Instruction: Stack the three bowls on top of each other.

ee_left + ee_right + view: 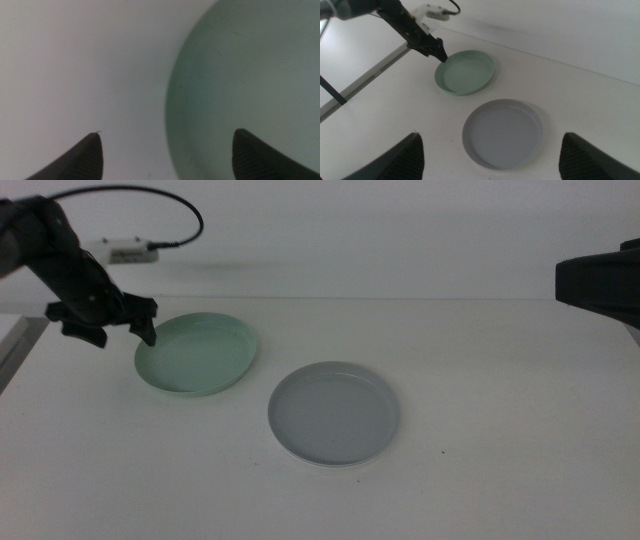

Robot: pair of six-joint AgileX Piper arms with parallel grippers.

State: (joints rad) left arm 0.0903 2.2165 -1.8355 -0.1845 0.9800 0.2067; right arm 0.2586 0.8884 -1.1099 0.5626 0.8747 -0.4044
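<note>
A mint green bowl (198,353) lies at the back left of the table, flat on the tabletop. My left gripper (125,337) is open at the bowl's left rim; in the left wrist view one jaw is over the table and the other over the green bowl (245,75), the left gripper (167,145) straddling the edge. A grey bowl (334,413) lies flat in the middle, with a thin white edge along its near side. My right gripper (598,278) hangs high at the right edge, and the right wrist view shows the right gripper (491,140) open, off to the side of the grey bowl (502,134).
A white camera with a black cable is mounted on my left arm. The table's left edge (18,350) runs close behind the left arm. Bare white tabletop (500,460) surrounds the bowls.
</note>
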